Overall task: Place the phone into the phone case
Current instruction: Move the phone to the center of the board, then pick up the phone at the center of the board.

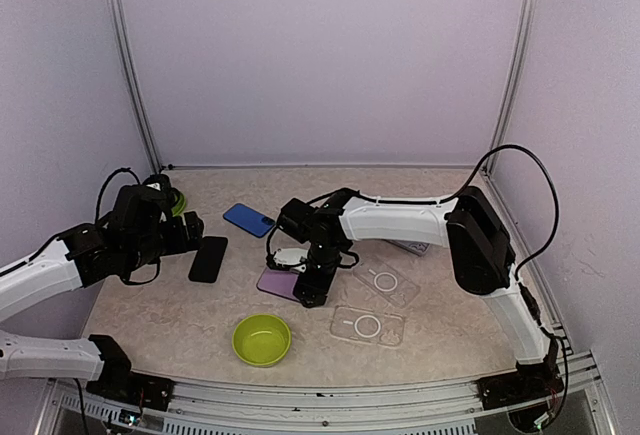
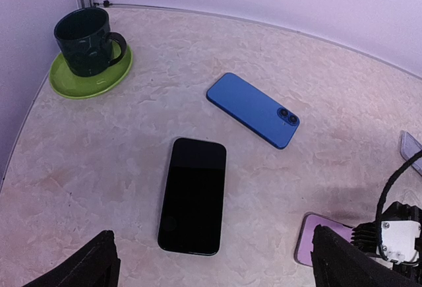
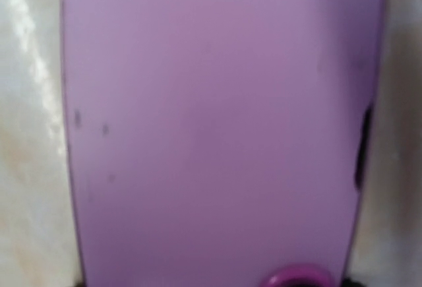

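Right wrist view is filled by the purple phone (image 3: 211, 122), flat on the worktop (image 1: 180, 325) directly under my right gripper (image 1: 312, 277), its long axis running up the frame. Whether that gripper has closed on it I cannot tell. A clear case (image 1: 385, 280) lies just beside it on my right arm's side, so that arm is nearer. My left gripper (image 2: 217, 264) hangs spread wide above the black phone (image 2: 192, 194).
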Available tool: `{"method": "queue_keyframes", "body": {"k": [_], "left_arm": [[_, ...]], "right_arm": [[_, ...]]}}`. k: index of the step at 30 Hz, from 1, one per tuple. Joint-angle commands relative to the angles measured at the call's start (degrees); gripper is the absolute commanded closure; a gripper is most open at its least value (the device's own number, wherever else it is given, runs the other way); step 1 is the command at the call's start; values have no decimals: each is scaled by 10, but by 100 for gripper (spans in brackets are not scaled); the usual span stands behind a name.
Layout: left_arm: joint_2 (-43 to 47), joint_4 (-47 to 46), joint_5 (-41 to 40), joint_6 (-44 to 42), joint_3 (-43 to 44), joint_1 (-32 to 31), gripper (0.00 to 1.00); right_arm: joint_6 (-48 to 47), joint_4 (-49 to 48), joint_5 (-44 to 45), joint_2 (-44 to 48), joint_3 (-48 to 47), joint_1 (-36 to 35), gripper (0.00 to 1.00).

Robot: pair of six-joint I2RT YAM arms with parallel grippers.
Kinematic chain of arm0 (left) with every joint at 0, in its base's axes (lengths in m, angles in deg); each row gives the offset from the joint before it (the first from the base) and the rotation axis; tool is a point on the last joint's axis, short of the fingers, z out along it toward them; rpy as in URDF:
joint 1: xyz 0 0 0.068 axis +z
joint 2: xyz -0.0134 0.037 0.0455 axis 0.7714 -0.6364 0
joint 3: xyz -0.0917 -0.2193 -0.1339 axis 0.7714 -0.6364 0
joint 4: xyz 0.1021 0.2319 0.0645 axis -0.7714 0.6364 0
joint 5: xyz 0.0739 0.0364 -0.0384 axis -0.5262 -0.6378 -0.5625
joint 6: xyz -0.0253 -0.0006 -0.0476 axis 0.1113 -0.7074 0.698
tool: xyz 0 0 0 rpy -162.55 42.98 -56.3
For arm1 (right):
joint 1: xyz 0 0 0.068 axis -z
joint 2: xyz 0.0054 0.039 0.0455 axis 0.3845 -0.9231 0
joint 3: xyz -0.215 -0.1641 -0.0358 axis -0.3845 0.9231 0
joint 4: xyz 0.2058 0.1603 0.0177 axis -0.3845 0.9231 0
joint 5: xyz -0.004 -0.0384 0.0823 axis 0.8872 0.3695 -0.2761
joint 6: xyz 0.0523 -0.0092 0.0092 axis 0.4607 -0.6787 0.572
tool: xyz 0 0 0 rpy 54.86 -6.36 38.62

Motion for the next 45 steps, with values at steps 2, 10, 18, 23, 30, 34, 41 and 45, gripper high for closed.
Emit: {"method": "queue_keyframes", "body": {"k": [2,10,18,23,30,34,41,45], "left_arm": [[11,10,-4,-7,13,-4,1],[14,11,-5,-5,11,-4,1],[6,14,-5,-22,20,-4,1],[4,16,6,-69,41,-4,1],[-8,-37,61,-189,47,-4,1],[-20,-93,140,-270,29,-4,1],[-3,-166,254,-422,-5,-27,1],[17,-186,271,-515,-23,-29,1]], "right_arm": [[-18,64,-3,-59,-57,3,12],[-17,71,-13,-91,-95,2,19],[-18,65,-17,-84,-88,2,45],[-26,41,-33,-60,-75,3,50],[-30,0,-72,-19,-46,23,51],[-34,-24,-113,4,-23,41,52],[-46,-45,-197,32,-10,70,52],[-47,-53,-241,40,2,91,52]]}}
